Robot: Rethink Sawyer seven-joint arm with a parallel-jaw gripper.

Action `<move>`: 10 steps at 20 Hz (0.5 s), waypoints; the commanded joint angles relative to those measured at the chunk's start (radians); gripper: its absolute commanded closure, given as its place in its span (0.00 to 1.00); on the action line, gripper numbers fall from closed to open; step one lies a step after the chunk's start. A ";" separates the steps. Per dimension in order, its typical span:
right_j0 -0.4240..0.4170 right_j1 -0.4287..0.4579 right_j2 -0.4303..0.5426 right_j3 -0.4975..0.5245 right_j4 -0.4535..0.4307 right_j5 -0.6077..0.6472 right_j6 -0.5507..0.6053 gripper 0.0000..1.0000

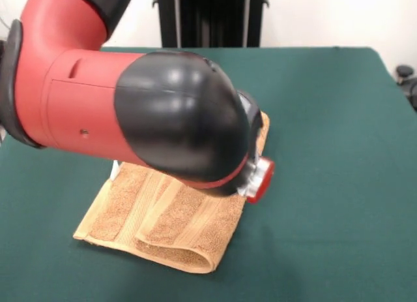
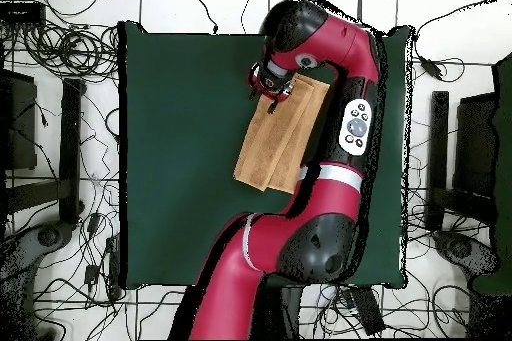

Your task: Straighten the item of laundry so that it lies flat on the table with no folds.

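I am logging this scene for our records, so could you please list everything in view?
Towel: one, orange-tan, folded over itself, near the table's middle, partly under the arm.
Table: one, dark green cloth cover, fills the front view.
Cables: many, black, on the pale floor around the table.
Arm: one, red and black, reaching over the towel.
Gripper: one, at the towel's end in the overhead view; whether it holds anything cannot be told.

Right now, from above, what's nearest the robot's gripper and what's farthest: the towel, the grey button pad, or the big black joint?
1. Towel: its top end sits right at the gripper.
2. Grey button pad: off to the right.
3. Black joint: near the table's bottom edge.
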State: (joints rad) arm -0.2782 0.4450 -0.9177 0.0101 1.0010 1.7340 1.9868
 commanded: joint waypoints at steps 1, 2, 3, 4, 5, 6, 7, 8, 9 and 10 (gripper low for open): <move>-0.044 -0.012 -0.129 0.035 0.068 0.230 -0.176 0.00; -0.053 -0.016 -0.141 0.031 0.066 0.242 -0.190 0.00; -0.059 -0.020 -0.143 0.030 0.061 0.252 -0.202 0.00; -0.065 -0.024 -0.146 0.028 0.055 0.262 -0.215 0.00; -0.072 -0.029 -0.150 0.025 0.050 0.275 -0.227 0.00; -0.080 -0.033 -0.154 0.023 0.045 0.288 -0.239 0.00; -0.084 -0.037 -0.156 0.021 0.040 0.298 -0.247 0.00; -0.095 -0.041 -0.165 0.016 0.034 0.307 -0.265 0.00; -0.100 -0.044 -0.167 0.013 0.028 0.306 -0.274 0.00; -0.107 -0.046 -0.168 0.009 0.013 0.290 -0.291 0.00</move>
State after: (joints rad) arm -0.3679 0.4250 -1.0240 0.0097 1.0245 1.9755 1.9868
